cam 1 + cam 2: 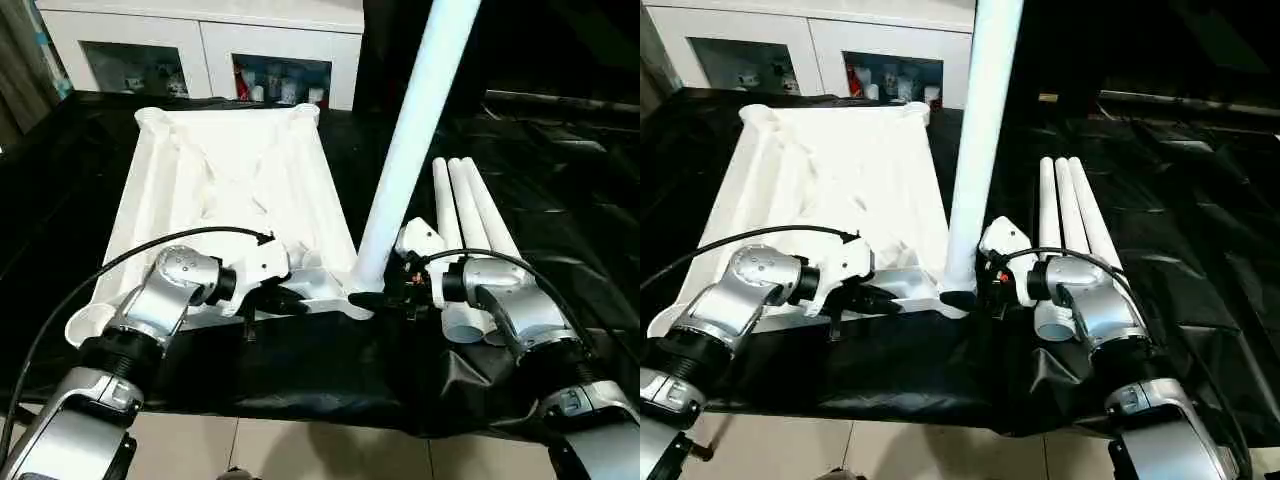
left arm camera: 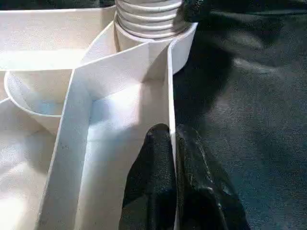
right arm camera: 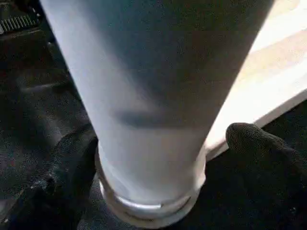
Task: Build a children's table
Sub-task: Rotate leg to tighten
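On the black cloth (image 1: 300, 370) we see the leg (image 1: 415, 140) standing straight up in the tabletop (image 1: 200, 190) corner nearest our right gripper (image 3: 158, 158), its fingers wide around it, while our left gripper (image 2: 175, 163) pinches the tabletop's rim.

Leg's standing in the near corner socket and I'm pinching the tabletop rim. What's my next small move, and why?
Probably close the right gripper on the upright leg and turn it further in. Its fingers stand open on either side of the leg's base, and threads still show above the corner socket. The left gripper is shut on the tabletop rim, bracing the tabletop for that turn.
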Tool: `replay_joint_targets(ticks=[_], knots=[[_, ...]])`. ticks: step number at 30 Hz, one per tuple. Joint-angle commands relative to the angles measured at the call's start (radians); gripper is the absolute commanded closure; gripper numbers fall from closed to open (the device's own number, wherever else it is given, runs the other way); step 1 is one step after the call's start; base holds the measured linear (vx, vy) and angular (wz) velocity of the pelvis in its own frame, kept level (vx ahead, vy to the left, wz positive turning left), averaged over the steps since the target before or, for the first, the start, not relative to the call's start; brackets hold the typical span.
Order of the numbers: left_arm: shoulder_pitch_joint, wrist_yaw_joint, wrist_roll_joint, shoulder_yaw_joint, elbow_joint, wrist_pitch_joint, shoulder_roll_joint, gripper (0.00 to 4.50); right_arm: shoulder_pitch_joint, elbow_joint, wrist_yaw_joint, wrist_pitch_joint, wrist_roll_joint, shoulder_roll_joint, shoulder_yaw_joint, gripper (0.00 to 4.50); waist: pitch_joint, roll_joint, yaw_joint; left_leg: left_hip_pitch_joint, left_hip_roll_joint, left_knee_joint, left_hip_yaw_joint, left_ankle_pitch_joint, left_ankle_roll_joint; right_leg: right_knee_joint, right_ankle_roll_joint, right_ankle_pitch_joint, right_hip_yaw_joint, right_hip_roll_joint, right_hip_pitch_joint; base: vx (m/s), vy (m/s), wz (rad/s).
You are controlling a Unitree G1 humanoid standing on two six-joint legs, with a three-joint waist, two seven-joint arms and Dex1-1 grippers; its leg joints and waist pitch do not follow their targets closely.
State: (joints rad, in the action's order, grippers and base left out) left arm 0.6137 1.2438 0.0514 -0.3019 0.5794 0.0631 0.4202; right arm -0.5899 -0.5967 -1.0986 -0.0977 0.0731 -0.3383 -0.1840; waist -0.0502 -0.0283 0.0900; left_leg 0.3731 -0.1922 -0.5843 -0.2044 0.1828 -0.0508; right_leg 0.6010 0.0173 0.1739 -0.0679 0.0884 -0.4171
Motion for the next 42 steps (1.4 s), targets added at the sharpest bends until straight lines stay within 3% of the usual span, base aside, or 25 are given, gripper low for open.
replay_joint_targets(ticks=[1,5,10,11,21,30,37,40,42], knots=[[-0.007,0.034,-0.017,-0.022,-0.043,-0.004,-0.015,4.5,0.004,-0.006,-0.009,0.009,0.011,0.004,0.0,0.1,0.067,0.004,-0.004,-0.018,-0.046,0.061,0.016,0.157,0.041,-0.05,0.251,0.104,0.046,0.058,0.058,0.0,0.0,0.0],[-0.009,0.033,-0.015,-0.022,-0.043,-0.003,-0.014,4.5,0.004,-0.013,-0.012,0.007,0.015,0.009,-0.001,0.44,0.065,0.003,-0.004,-0.02,-0.046,0.063,0.017,0.183,0.027,-0.055,0.236,0.153,0.047,0.059,0.056,0.0,0.0,0.0],[-0.012,0.029,-0.013,-0.023,-0.043,-0.001,-0.011,4.5,0.006,-0.02,-0.018,0.008,0.015,0.012,-0.005,0.72,0.068,0.003,-0.004,-0.019,-0.045,0.06,0.017,0.163,0.034,-0.05,0.238,0.123,0.047,0.058,0.057,0.0,0.0,0.0],[-0.012,0.029,-0.014,-0.024,-0.044,0.0,-0.009,4.5,0.007,-0.026,-0.018,0.012,0.013,0.013,-0.005,1.01,0.067,0.003,-0.004,-0.018,-0.045,0.06,0.016,0.162,0.035,-0.049,0.24,0.119,0.046,0.057,0.056,0.0,0.0,0.0],[-0.017,0.022,-0.011,-0.019,-0.038,0.0,-0.004,4.5,0.032,-0.055,-0.011,0.005,0.024,0.021,0.01,1.66,0.067,0.004,-0.004,-0.02,-0.045,0.06,0.018,0.181,0.026,-0.051,0.237,0.145,0.046,0.058,0.056,0.0,0.0,0.0],[-0.02,0.028,-0.013,-0.019,-0.036,0.004,0.002,4.5,0.053,-0.147,0.05,0.015,0.042,0.051,0.049,1.74,0.062,0.014,-0.008,-0.025,-0.045,0.068,0.021,0.258,-0.004,-0.063,0.226,0.228,0.046,0.059,0.053,0.0,0.0,0.0],[-0.018,0.031,-0.012,-0.019,-0.03,0.004,0.006,4.5,0.055,-0.163,0.076,0.022,0.036,0.066,0.05,1.74,0.063,0.017,-0.009,-0.024,-0.044,0.069,0.023,0.263,-0.008,-0.061,0.23,0.206,0.046,0.058,0.055,0.0,0.0,0.0],[-0.01,0.006,0.0,-0.02,-0.013,0.014,0.001,4.5,0.046,-0.209,0.159,0.046,0.003,0.081,0.045,1.74,0.057,0.018,-0.018,-0.026,-0.043,0.074,0.025,0.314,-0.024,-0.069,0.22,0.279,0.046,0.06,0.05,0.0,0.0,0.0],[0.012,-0.076,0.025,-0.011,0.034,0.044,-0.026,4.5,0.03,-0.28,0.323,0.068,-0.034,0.117,0.049,1.75,0.047,0.017,-0.035,-0.035,-0.039,0.076,0.033,0.398,-0.046,-0.087,0.182,0.44,0.043,0.064,0.042,0.0,0.0,0.0]])
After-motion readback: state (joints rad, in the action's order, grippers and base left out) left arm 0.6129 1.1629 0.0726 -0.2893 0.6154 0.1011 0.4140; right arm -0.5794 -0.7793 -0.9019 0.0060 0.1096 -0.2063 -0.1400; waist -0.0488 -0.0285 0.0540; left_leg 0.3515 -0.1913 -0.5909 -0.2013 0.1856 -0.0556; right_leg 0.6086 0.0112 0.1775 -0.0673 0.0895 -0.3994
